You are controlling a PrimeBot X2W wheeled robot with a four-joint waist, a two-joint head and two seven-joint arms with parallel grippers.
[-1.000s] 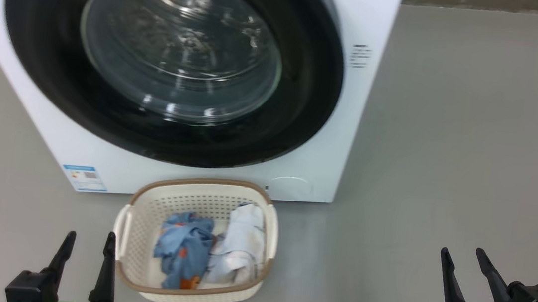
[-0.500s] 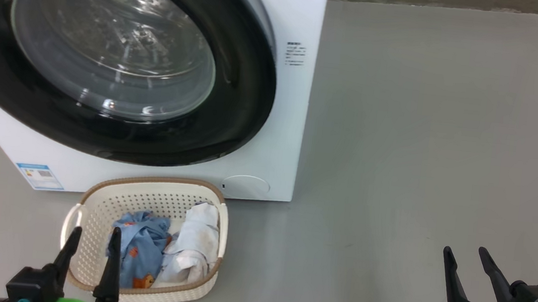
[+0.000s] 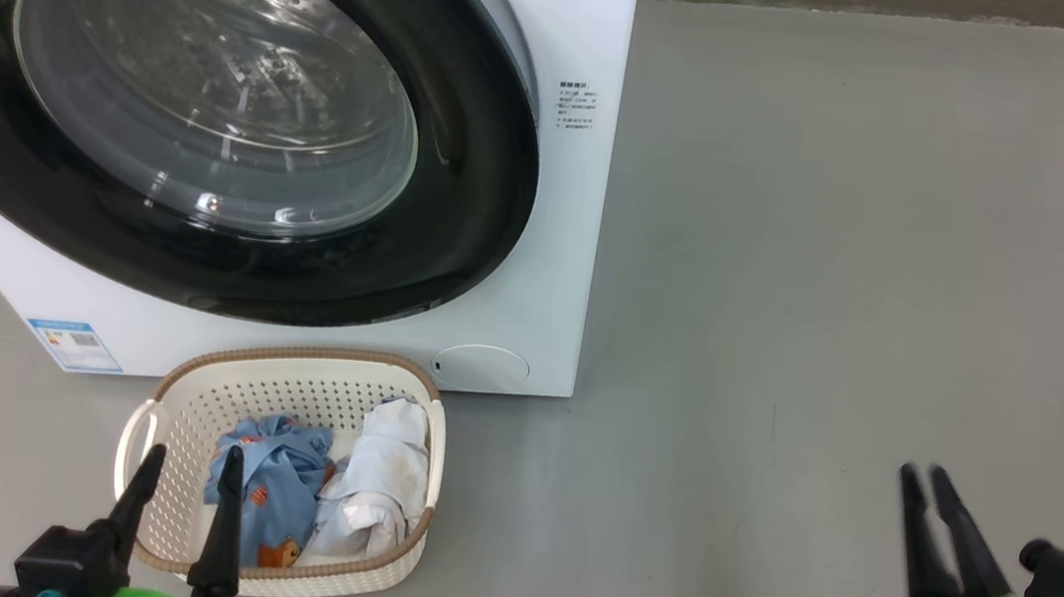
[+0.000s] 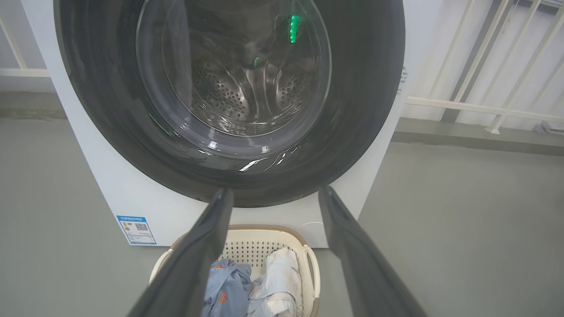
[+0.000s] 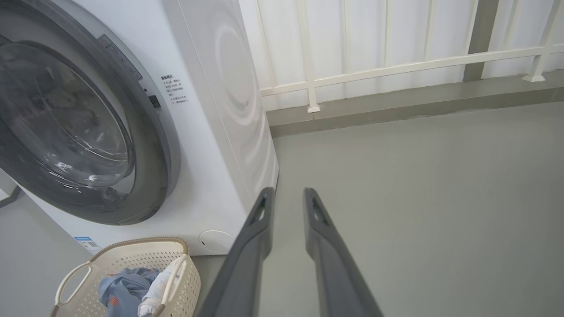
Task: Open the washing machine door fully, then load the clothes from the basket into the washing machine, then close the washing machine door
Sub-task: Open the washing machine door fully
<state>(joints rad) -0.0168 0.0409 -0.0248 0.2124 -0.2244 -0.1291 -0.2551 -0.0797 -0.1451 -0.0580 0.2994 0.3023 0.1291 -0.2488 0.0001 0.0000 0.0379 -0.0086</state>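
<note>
Washing machine door [image 3: 217, 97] lay shut against the front of the washing machine [image 3: 558, 242] in the head view, taking up the 10 o'clock part of the frame. The basket [image 3: 298, 358] stood on the grey floor [image 3: 841, 272] just at the door's 6 o'clock, close to the machine's base. The clothes [image 3: 276, 479] lay inside it, with a white garment [image 3: 379, 480] at 3 o'clock of the light blue one. At 7 o'clock, the left gripper [image 3: 191, 456] had its fingers released and wide apart, empty, their tips overlapping the basket's near edge. At 4 o'clock, well apart from the basket, the right gripper [image 3: 923, 473] showed only a narrow gap between its fingers and grasped nothing.

In the left wrist view, the left gripper [image 4: 275, 191] pointed at the door's lower rim, fingers spread on either side of the basket [image 4: 264, 231]. The steel drum showed through the glass at 12 o'clock, and a blue energy label [image 4: 135, 229] sat at 8 o'clock.

In the right wrist view, the right gripper [image 5: 288, 191] hung over bare floor, fingers narrowly parted and empty. The door [image 5: 66, 119] was at 9 o'clock, the basket [image 5: 141, 241] at 7 o'clock, and a white railing [image 5: 396, 66] at 1 o'clock.
</note>
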